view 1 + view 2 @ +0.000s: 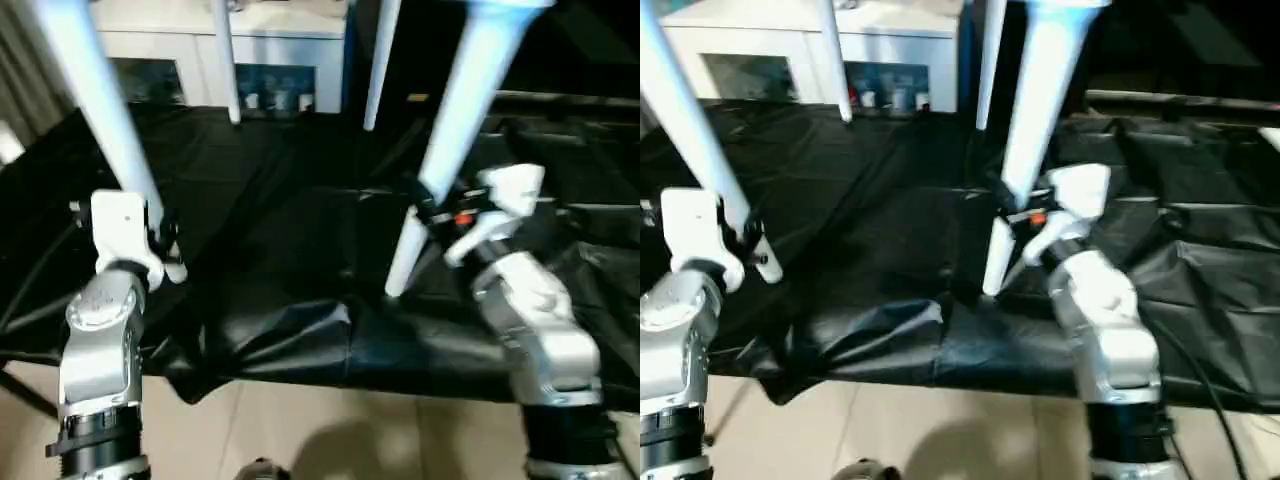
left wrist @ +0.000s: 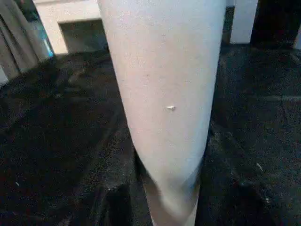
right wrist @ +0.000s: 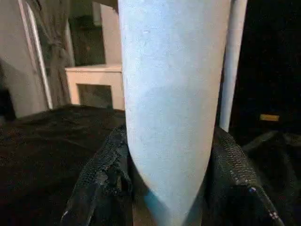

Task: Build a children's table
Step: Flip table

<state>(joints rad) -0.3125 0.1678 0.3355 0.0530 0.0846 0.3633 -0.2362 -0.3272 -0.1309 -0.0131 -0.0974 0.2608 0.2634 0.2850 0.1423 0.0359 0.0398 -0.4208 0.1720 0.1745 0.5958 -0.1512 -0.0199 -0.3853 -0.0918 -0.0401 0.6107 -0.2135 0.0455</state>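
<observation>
The children's table stands legs-down over the black cloth, with only a bit of its white top (image 1: 510,4) showing at the upper edge. Two far legs (image 1: 228,70) (image 1: 380,70) hang behind. My left gripper (image 1: 160,232) is shut on the near left leg (image 1: 105,100), which stands close up in the left wrist view (image 2: 164,94). My right gripper (image 1: 428,205) is shut on the near right leg (image 1: 465,110). Its black fingers (image 3: 103,174) hug both sides of the tube (image 3: 174,94). That leg's lower end (image 1: 398,285) reaches down to the cloth.
A black cloth (image 1: 300,250) covers the work surface, bunched in folds at the near edge (image 1: 290,330). A white cabinet with glass doors (image 1: 270,60) stands at the back. Pale floor (image 1: 330,430) lies below the near edge, and a curtain (image 1: 25,60) hangs at the far left.
</observation>
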